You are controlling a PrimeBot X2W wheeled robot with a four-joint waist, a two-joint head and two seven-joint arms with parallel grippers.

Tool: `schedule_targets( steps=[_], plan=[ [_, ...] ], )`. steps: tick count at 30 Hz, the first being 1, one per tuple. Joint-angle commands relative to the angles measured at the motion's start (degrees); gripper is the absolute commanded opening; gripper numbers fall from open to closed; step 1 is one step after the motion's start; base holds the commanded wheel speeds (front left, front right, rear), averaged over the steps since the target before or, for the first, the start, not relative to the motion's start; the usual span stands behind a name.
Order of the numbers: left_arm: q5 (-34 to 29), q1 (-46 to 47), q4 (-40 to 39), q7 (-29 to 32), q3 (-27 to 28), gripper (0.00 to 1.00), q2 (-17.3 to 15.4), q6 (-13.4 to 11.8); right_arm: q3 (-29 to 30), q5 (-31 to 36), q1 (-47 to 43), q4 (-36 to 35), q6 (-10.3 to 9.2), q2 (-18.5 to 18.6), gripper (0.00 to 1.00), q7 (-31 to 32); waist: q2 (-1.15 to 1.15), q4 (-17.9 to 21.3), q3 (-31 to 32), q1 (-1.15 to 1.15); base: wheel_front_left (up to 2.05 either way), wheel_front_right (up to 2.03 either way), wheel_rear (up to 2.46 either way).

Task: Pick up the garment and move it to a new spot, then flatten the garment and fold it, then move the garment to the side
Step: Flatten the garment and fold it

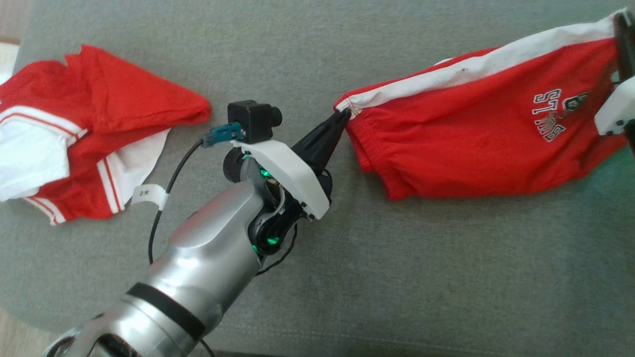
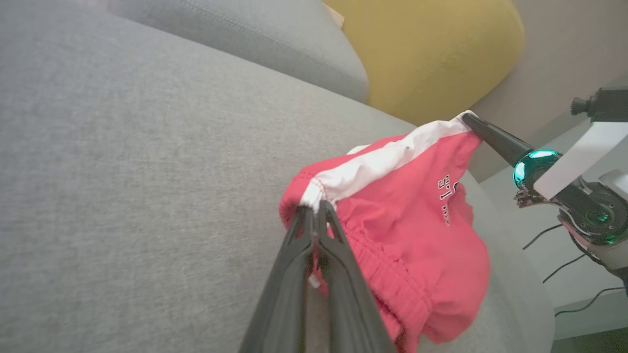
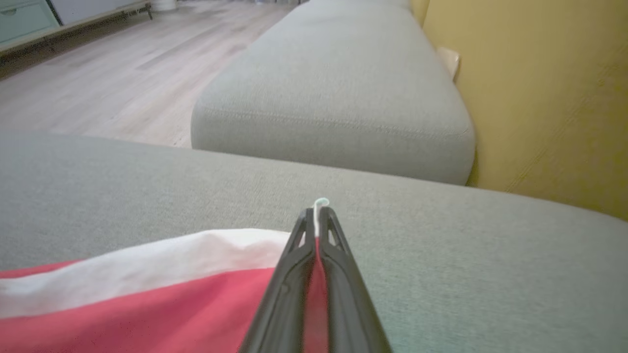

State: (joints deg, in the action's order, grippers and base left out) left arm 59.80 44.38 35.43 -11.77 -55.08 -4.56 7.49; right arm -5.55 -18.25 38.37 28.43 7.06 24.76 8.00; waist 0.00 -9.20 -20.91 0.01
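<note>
The garment (image 1: 476, 124) is a pair of red shorts with a white side stripe and white lettering, stretched in the air over the grey cushion between my two grippers. My left gripper (image 1: 341, 117) is shut on its waistband corner (image 2: 314, 193), seen close in the left wrist view (image 2: 314, 208). At the far right edge of the head view my right gripper (image 1: 620, 22) is shut on the opposite corner; the right wrist view shows its fingers (image 3: 318, 213) pinching the red and white cloth (image 3: 147, 289). The shorts sag in the middle.
A second red and white garment (image 1: 84, 134) lies crumpled on the cushion's left. The grey sofa seat (image 1: 397, 277) spreads below. A yellow cushion (image 2: 431, 49) stands behind, another grey seat (image 3: 338, 88) beyond, and wooden floor (image 3: 98, 83) to the side.
</note>
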Motion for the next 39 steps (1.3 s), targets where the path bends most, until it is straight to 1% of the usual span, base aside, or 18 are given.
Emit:
schedule_targets(
  steps=[1, 5, 6, 7, 8, 9, 10, 13, 15, 17, 19, 22, 24, 26, 31, 35, 39],
  plan=[
    [0.7, 2.8, -0.3, -0.7, 1.2, 0.00, -0.4, 0.0, -1.3, 0.3, 1.6, 0.2, 0.43, 1.6, 0.00, -0.6, 0.00, -0.9, -0.9, -0.01, 0.00, 0.00, 0.00],
    [2.1, 3.9, 1.3, -0.8, -0.7, 0.00, 0.4, 0.0, -4.2, -0.4, 4.5, 6.5, 0.43, 1.7, 0.00, -2.7, 0.00, -1.6, -1.7, -0.01, 0.00, 0.00, 0.00],
    [2.3, 4.1, 1.5, -0.9, -1.2, 0.00, 0.5, 0.0, -5.1, -1.0, 5.1, 7.6, 0.43, 1.7, 0.04, -3.6, 0.00, -1.6, -1.8, -0.01, 0.00, 0.00, 0.00],
    [2.4, 4.4, 1.7, -1.1, -1.7, 0.00, 0.6, 0.0, -5.7, -1.5, 5.8, 8.7, 0.43, 1.7, 0.42, -4.6, 0.00, -1.6, -1.9, -0.01, 0.00, 0.00, 0.00],
    [2.3, 4.7, 1.9, -1.5, -1.9, 0.16, 0.6, 0.0, -6.2, -2.0, 6.3, 9.5, 0.43, 1.7, 0.87, -5.7, 0.00, -1.6, -1.9, -0.01, 0.00, 0.00, 0.00],
    [2.4, 4.9, 2.1, -1.8, -2.0, 0.37, 0.6, 0.0, -6.6, -2.4, 6.8, 10.2, 0.43, 1.5, 1.00, -7.0, 0.00, -1.5, -1.9, -0.01, 0.00, 0.00, 0.00],
    [2.4, 5.0, 2.4, -2.1, -2.0, 1.00, 0.7, 0.0, -6.8, -2.7, 7.3, 10.8, 0.43, 1.4, 1.00, -8.4, 0.00, -1.3, -1.9, -0.01, 0.00, 0.00, 0.00],
    [1.2, 4.9, 3.2, -2.9, -0.9, 1.00, 0.5, 0.0, -7.8, -4.5, 7.5, 11.7, 0.43, 0.8, 1.00, -11.7, 0.00, -0.5, -1.1, -0.01, 0.00, 0.00, 0.00],
    [-0.8, 4.3, 3.1, -3.1, 1.3, 1.00, 0.3, -0.4, -8.4, -6.4, 6.6, 11.6, 0.43, 0.5, 1.00, -12.6, 0.00, 0.2, -0.2, -0.01, 0.00, 0.00, 0.00],
    [-4.6, 2.4, 0.7, -3.2, 5.5, 1.00, -0.1, -1.8, -9.2, -8.6, 4.8, 11.2, 0.43, 0.5, 1.00, -12.4, 0.00, 0.8, 0.8, -0.01, 0.00, 0.00, 0.00],
    [-9.9, -0.9, -2.7, -3.2, 9.3, 1.00, -0.5, -3.8, -9.7, -10.6, 2.3, 10.6, 0.43, 1.1, 1.00, -11.8, 0.00, 1.2, 1.9, -0.01, 0.00, 0.00, 0.00],
    [-18.4, -6.9, -8.6, -3.2, 14.1, 1.00, -1.0, -7.0, -8.8, -13.4, -1.8, 10.2, 0.43, 2.1, 1.00, -11.2, 0.00, 1.2, 3.2, -0.01, 0.00, 0.00, 0.00],
    [-22.5, -11.3, -12.7, -3.2, 17.1, 1.00, -0.9, -8.4, -7.7, -14.4, -3.9, 10.4, 0.43, 2.8, 1.00, -10.9, 0.00, 0.9, 3.6, -0.01, 0.00, 0.00, 0.00],
    [-26.4, -15.4, -16.6, -3.2, 19.6, 1.00, -0.8, -9.1, -6.5, -14.9, -5.2, 11.2, 0.43, 3.4, 1.00, -10.5, 0.00, 0.2, 3.9, -0.01, 0.00, 0.00, 0.00],
    [-34.2, -23.6, -24.4, -3.2, 23.9, 1.00, 0.0, -9.6, -4.0, -15.3, -5.5, 14.5, 0.43, 4.2, 1.00, -8.7, 0.00, -2.6, 4.0, -0.01, 0.00, 0.00, 0.00],
    [-37.0, -28.6, -27.7, -3.2, 26.7, 1.00, 0.9, -9.0, -3.6, -15.3, -4.9, 17.5, 0.43, 4.8, 1.00, -6.3, 0.00, -5.2, 4.1, -0.01, 0.00, 0.00, 0.00],
    [-38.5, -31.9, -28.6, -3.2, 27.9, 1.00, 1.4, -8.0, -3.6, -15.7, -5.0, 20.9, 0.43, 4.8, 1.00, -4.1, 0.00, -7.3, 5.0, -0.01, 0.00, 0.00, 0.00]
  ],
)
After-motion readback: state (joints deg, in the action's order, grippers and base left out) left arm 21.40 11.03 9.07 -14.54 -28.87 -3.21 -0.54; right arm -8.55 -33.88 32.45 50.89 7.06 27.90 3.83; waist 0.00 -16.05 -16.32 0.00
